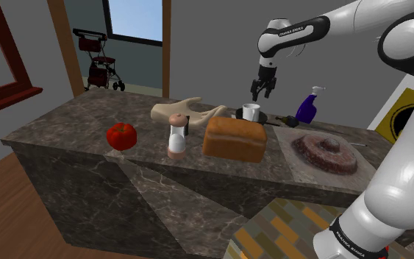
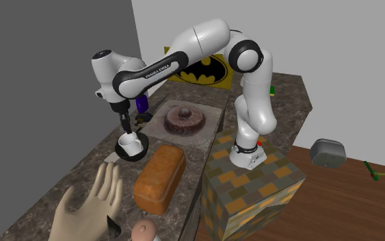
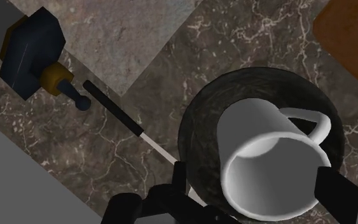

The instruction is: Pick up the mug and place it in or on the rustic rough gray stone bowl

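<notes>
The bench is dark stone with pale marble-like veins and a dull polish. The mug is smooth, plain white, faintly shiny inside. The bowl under it looks mottled, dark and rough. At the shoulder view's centre, the bread loaf has a matt brown crust. The arm has glossy white shells, and the gripper is matt black.

Shoulder cam looks across counter, 2nd ext prob. from opposite end, wrist close above.
</notes>
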Controlling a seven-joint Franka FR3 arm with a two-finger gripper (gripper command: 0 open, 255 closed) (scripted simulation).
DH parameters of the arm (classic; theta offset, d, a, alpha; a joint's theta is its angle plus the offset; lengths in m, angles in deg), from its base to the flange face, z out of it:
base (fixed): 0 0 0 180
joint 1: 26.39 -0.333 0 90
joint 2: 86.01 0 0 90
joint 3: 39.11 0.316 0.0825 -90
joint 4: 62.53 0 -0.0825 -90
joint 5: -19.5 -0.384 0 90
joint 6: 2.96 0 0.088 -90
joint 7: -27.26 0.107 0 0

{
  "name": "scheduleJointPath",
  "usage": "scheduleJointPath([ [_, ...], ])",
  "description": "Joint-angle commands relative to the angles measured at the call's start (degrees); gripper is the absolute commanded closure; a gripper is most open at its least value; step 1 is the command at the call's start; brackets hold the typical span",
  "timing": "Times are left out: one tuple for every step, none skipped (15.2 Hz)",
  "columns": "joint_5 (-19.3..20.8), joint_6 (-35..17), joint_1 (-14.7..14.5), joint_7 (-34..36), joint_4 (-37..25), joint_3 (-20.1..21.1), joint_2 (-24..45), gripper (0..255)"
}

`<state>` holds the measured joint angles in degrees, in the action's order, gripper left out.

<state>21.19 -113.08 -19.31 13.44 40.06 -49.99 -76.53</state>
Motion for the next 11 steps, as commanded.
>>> scheduleJointPath([
  [0.00, 0.00, 0.00, 0.00, 0.00, 0.00, 0.00, 0],
  [0.04, 1.85, -0.05, 0.03, -1.55, 0.02, -0.30, 0],
  [0.07, 3.72, -0.10, 0.05, -3.20, 0.04, -0.52, 0],
  [0.08, 5.60, -0.14, 0.05, -4.94, 0.06, -0.67, 0],
  [0.08, 7.10, -0.17, 0.05, -6.39, 0.08, -0.72, 0],
  [0.08, 7.10, -0.17, 0.05, -6.39, 0.08, -0.72, 0],
  [0.08, 7.10, -0.17, 0.05, -6.38, 0.08, -0.73, 0],
  [0.08, 7.10, -0.17, 0.05, -6.38, 0.08, -0.72, 0],
  [0.08, 7.10, -0.17, 0.05, -6.39, 0.08, -0.72, 0],
  [0.08, 7.10, -0.17, 0.05, -6.39, 0.08, -0.72, 0],
  [0.08, 7.10, -0.17, 0.05, -6.39, 0.08, -0.72, 0],
])
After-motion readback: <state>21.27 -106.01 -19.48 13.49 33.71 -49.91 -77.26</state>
